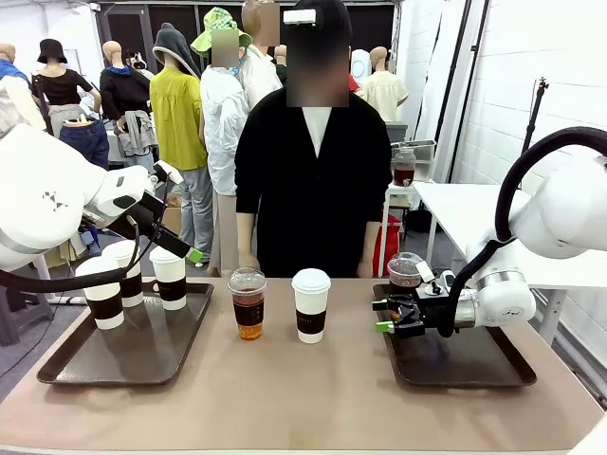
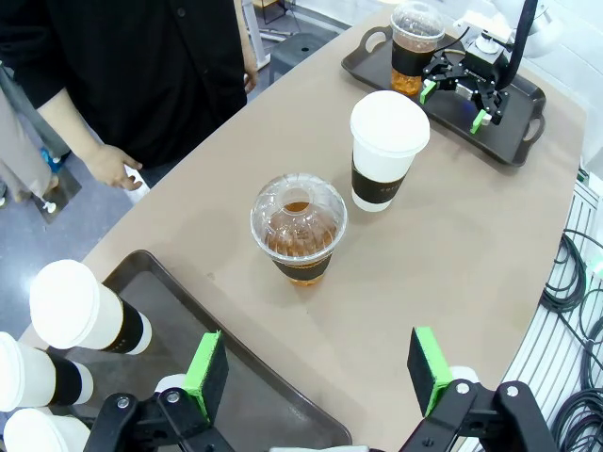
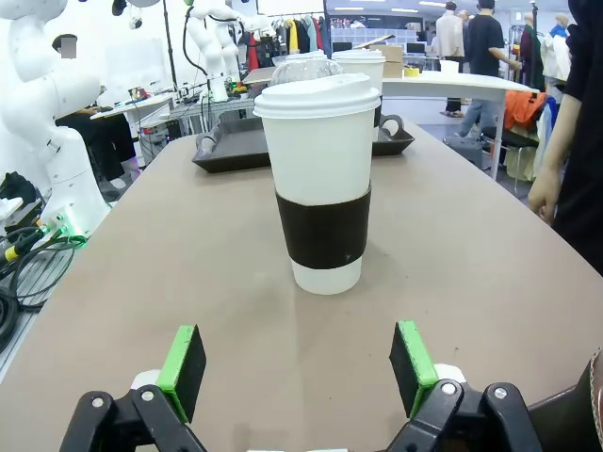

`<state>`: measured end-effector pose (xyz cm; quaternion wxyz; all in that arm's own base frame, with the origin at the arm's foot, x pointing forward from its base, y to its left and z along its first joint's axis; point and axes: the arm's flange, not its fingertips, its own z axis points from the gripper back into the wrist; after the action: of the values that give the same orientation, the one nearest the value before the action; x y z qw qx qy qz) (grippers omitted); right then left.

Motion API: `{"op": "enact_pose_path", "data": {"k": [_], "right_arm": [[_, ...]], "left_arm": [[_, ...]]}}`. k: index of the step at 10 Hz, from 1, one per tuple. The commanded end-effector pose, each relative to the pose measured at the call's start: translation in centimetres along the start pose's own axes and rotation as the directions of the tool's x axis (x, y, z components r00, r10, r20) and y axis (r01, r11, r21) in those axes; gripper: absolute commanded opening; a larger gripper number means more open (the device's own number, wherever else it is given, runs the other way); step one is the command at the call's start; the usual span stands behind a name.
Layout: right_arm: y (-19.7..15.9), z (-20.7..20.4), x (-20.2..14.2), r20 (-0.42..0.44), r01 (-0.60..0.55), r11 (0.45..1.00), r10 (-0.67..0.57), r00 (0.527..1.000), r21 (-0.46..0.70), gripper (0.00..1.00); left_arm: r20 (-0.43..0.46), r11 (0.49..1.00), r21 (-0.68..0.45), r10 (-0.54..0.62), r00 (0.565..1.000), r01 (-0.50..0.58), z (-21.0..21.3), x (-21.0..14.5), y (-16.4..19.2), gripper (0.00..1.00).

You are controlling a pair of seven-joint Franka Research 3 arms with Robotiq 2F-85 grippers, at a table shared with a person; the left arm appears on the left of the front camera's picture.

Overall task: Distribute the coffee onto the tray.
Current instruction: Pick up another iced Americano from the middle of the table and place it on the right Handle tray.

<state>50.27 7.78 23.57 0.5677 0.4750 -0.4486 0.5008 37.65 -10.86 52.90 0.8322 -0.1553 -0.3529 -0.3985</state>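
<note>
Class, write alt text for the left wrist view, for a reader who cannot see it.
The left gripper, jaws open, hangs above a table where a dome-lidded iced coffee and a white paper cup with a brown sleeve stand. The near tray holds three white lidded cups; the far tray holds a second iced coffee beside the right gripper.

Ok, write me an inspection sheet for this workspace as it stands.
Surface: beige table, dark left tray and right tray at its ends.
Job's things: three paper cups on left tray; iced coffee on right tray; second iced coffee and fourth paper cup on bare table between.
Clutter: nothing seen.
Grippers: left gripper open, beside left tray's cups; right gripper open, low, facing fourth paper cup.
Cables: black hose along right arm; loose cables on floor.
Surroundings: person in black at far side.
</note>
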Motion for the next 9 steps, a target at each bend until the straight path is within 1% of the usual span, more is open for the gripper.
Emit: {"op": "enact_pose_path", "data": {"k": [1,9], "right_arm": [[0.01,-0.08,0.1,0.002,-0.002,1.0,0.002,1.0,0.001,1.0],[0.01,-0.08,0.1,0.002,-0.002,1.0,0.002,1.0,0.001,1.0]], "left_arm": [[0.008,1.0,-0.013,0.002,1.0,-0.002,0.07,-0.16,0.17,1.0],[0.008,1.0,-0.013,0.002,1.0,-0.002,0.07,-0.16,0.17,1.0]]}}
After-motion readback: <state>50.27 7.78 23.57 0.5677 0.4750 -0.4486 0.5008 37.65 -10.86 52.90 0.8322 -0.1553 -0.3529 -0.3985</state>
